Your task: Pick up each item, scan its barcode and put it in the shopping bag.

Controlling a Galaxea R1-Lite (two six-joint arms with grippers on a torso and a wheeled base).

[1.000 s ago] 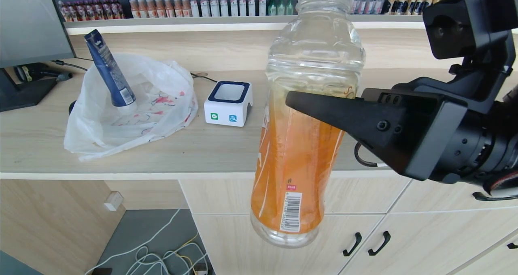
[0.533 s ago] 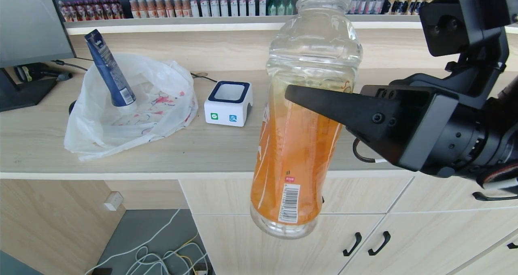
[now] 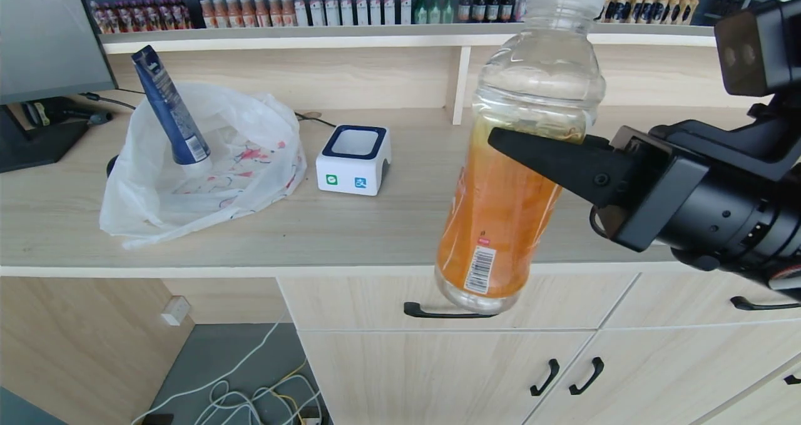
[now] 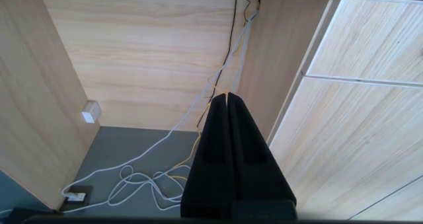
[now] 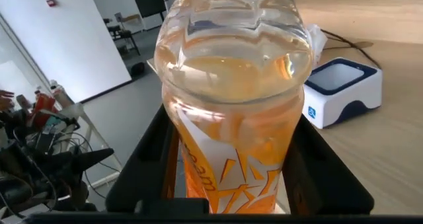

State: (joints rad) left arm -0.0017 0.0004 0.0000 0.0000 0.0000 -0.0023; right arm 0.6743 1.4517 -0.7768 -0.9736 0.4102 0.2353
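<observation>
While right gripper grips orange-drink bottle | tube in shopping bag

We have swung our right gripper and the orange drink bottle clamped in it to the right and farther from the head camera. The bottle leans more now, cap to the right, and its base has come level with a drawer handle.

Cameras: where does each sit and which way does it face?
Head view: on the head, facing down at the counter; right gripper holds the bottle.
Left wrist view: on that wrist, facing floor cables past the shut left gripper.
Right wrist view: on that wrist, facing the bottle, scanner beyond.
Head and right wrist share bottle, scanner.
</observation>
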